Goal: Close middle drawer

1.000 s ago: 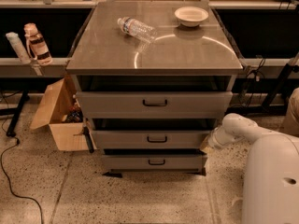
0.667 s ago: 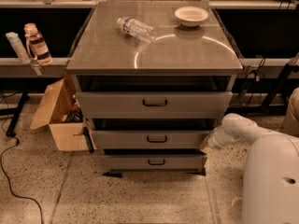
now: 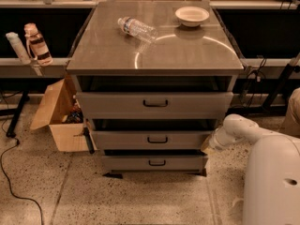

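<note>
Three grey metal drawers are listed in one grey metal cabinet (image 3: 101, 55), the scene being taken from left to right. At far left, two small bottles (image 3: 36, 43) are stood on a shelf; below them an open brown cardboard box (image 3: 56, 121) is set against the cabinet's left side. On the cabinet top a clear plastic bottle (image 3: 137, 28) is laid on its side, and a shallow white bowl (image 3: 192, 15) is placed further right. The middle drawer (image 3: 122, 139), a low flat grey front with a small dark bar handle at centre, is found between the taller top drawer (image 3: 112, 104) and the bottom drawer (image 3: 126, 162), and is judged to be drawn out slightly, a dark gap being shown above it. The pale gripper (image 3: 209, 144) is held at the right end of that front, touching it or just beside it; whether it is wide or narrow cannot be told. The white robot arm (image 3: 241, 128) is extended from the right. For the step in hand, the push is best directed squarely inward along the runners; because contact is made off-centre, racking is to be guarded against. Compared with the frame a second earlier, no shift of drawer or gripper is noted.
</note>
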